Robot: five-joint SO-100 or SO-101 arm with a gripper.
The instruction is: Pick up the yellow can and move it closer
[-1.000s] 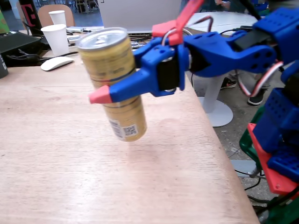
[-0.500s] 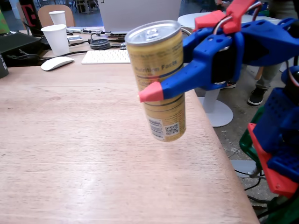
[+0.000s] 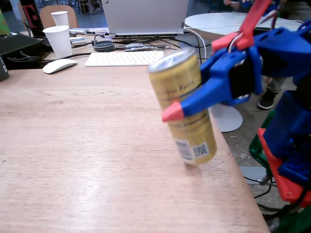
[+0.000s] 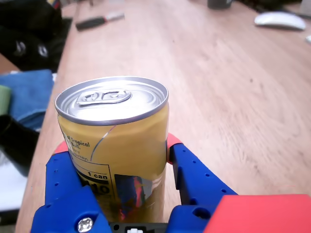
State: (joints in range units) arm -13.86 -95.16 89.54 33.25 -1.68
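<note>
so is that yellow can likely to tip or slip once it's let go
The yellow can is tall, slim and tilted near the table edge, so it may topple. The fingers grip smooth metal, so it could slip. Its metal wall suggests thin, crushable sides.

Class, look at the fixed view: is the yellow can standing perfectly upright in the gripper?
No. The yellow can leans, its silver top toward the left and its base toward the right, clamped in the gripper.

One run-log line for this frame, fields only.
phase: carry | gripper: jaws shut on yellow can | can: tilted, base near table right edge, contact unclear | background: paper cups, keyboard, mouse
</note>
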